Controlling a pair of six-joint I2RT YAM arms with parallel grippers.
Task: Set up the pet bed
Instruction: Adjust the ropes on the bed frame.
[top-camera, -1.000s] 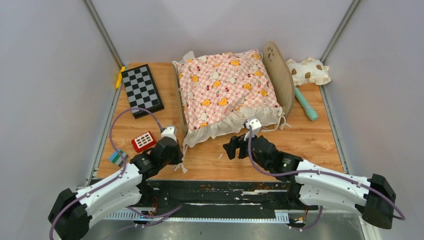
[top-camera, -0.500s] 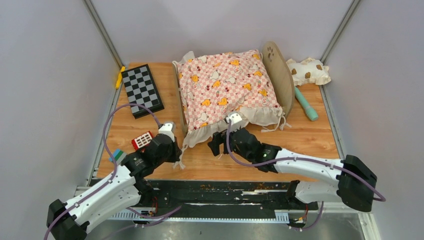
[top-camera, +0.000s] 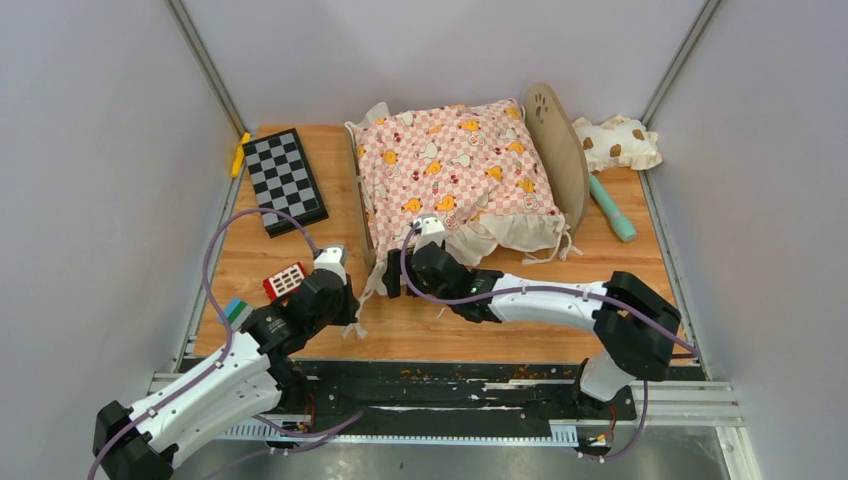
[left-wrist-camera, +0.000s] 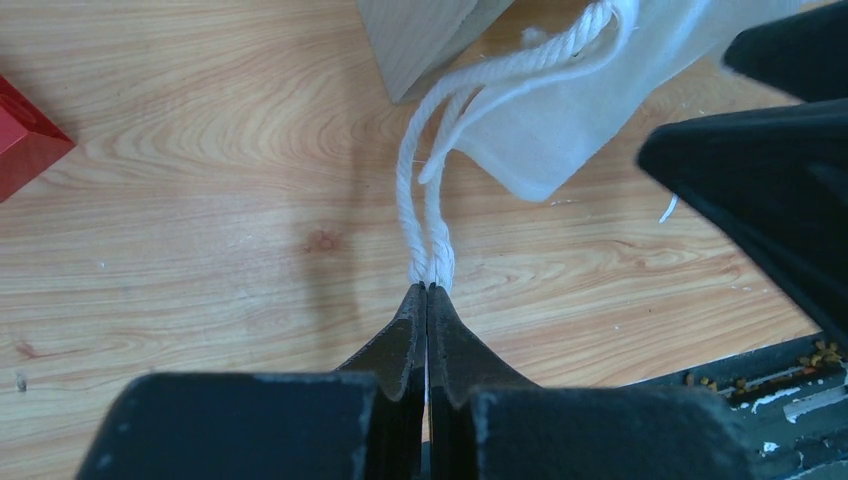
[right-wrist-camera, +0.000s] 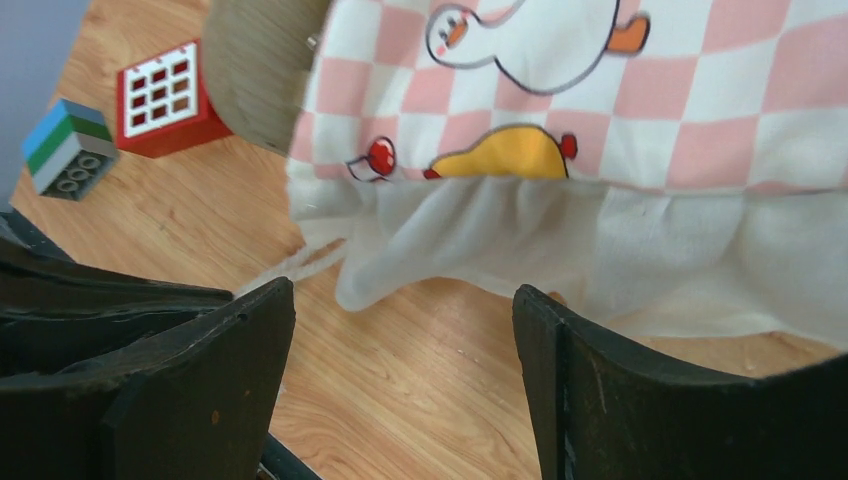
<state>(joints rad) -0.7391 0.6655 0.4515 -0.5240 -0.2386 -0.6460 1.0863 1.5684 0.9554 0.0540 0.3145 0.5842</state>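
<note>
**Both arms meet at the bed's near-left corner**

The pet bed (top-camera: 558, 160) stands at the middle of the tabletop's far edge. Its long axis runs left to right, and the paw-print headboard is at the right end. A pink checkered cushion (top-camera: 450, 170) lies over the frame, its cream ruffle spilling past the near rail.

The left gripper (left-wrist-camera: 428, 290) has its fingers pressed together on a doubled white cord (left-wrist-camera: 425, 200). The cord runs away from them to the ruffle's corner, beside the bed's wooden corner post (left-wrist-camera: 415, 40).

The right gripper (right-wrist-camera: 400, 300) reaches across from the right with its fingers spread wide and nothing between them. The ruffle corner (right-wrist-camera: 400, 260) hangs just ahead of the gap, low over the wood.

Both arms are close to this corner, so the next move likely turns on it. The cloth lies directly beyond the right fingers, and the cord's line from the left fingers leads to the same spot.
</note>
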